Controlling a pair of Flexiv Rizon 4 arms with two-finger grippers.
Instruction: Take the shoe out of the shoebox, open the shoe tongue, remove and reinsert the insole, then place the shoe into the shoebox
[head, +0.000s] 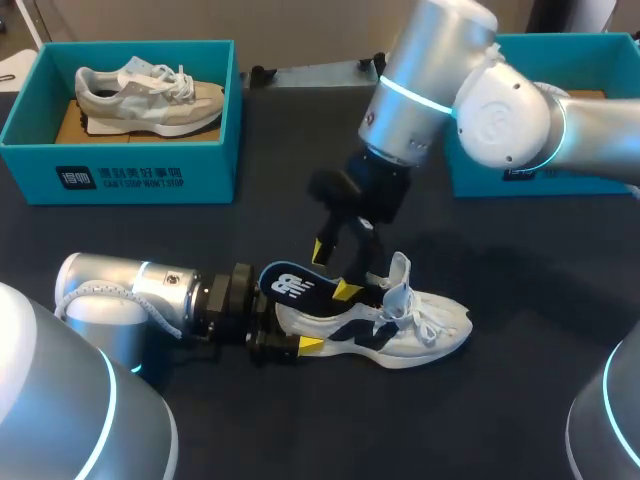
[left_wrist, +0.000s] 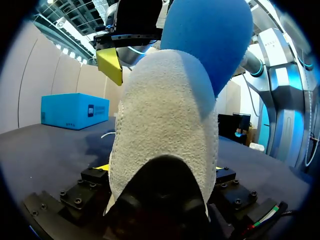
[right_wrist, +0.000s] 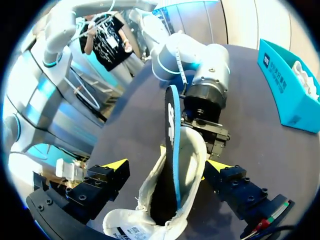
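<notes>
Head view: clamps the heel of the white shoe (head: 410, 325) in the left tool (head: 328, 318), reaching in from 9 o'clock, both fingers tight on the heel and the toe pointing to 3 o'clock on the table (head: 520, 400). Hangs the right tool (head: 348, 265) just above the collar, fingers spread wide, holding nothing. Shows the blue insole (head: 288, 285) jutting from the heel toward 10 o'clock. Has a teal shoebox (head: 590, 60) at 2 o'clock and another box (head: 130, 170) with a grey shoe (head: 150, 95) at 10 o'clock.

Left wrist view: presses yellow fingertips (left_wrist: 102, 166) against either side of the heel (left_wrist: 165, 125), with the insole (left_wrist: 210, 40) rising above it.

Right wrist view: straddles the shoe (right_wrist: 145, 197) with the tips set wide, the insole (right_wrist: 171, 130) upright between them and touching neither.
</notes>
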